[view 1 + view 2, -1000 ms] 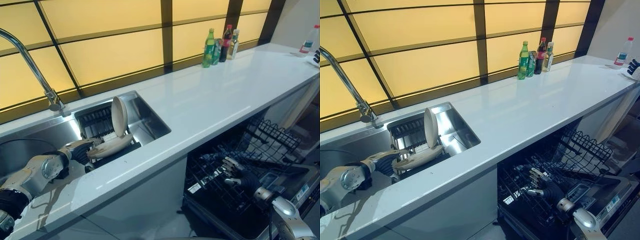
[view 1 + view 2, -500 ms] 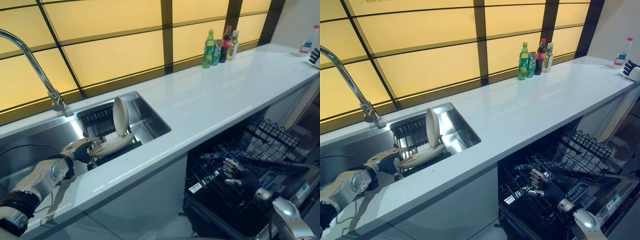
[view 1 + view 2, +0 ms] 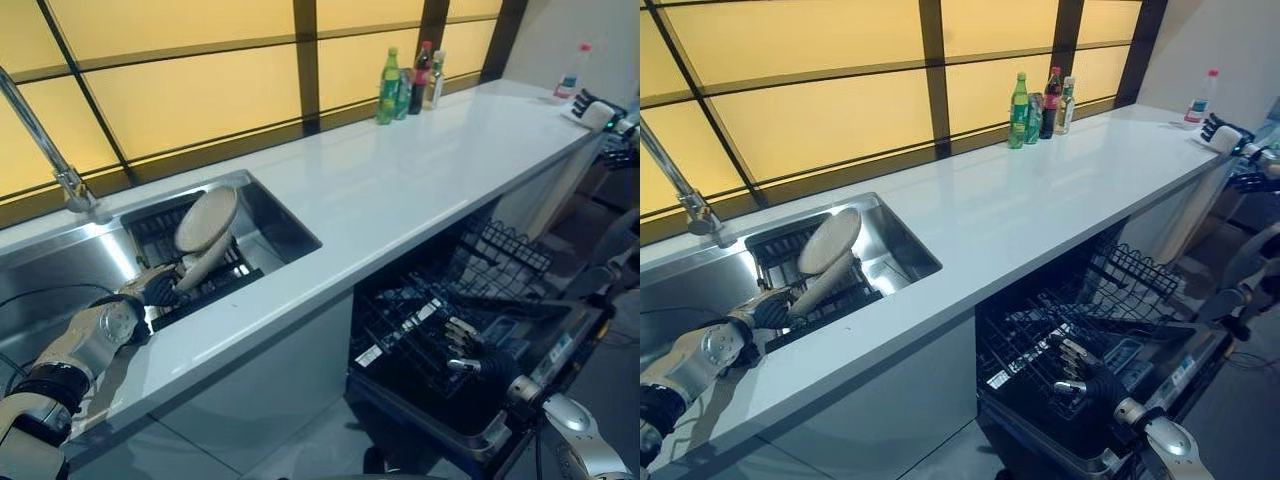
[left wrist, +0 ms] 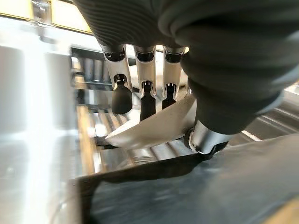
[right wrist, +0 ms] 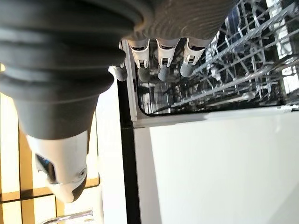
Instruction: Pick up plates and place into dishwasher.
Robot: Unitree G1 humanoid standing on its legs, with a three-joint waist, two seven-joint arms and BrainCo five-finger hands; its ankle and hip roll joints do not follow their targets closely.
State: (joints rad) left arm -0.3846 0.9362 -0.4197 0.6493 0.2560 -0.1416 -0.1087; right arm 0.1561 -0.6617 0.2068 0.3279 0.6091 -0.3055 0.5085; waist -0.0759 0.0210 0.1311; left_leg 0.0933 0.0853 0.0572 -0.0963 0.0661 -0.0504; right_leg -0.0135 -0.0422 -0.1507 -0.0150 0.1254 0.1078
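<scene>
The left hand point(image 3: 160, 290) pinches the rim of 1 tilted plate point(image 3: 207, 220) over the dark rack point(image 3: 205, 285) in the sink point(image 3: 285, 225). The right hand point(image 3: 1080, 372), fingers relaxed and spread, hovers over the dishwasher rack point(image 3: 500, 260) below the counter point(image 3: 400, 190).

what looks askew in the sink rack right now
The upper plate leans far over instead of standing upright in the sink rack, resting on the lower plate that the left robot hand grips.
</scene>
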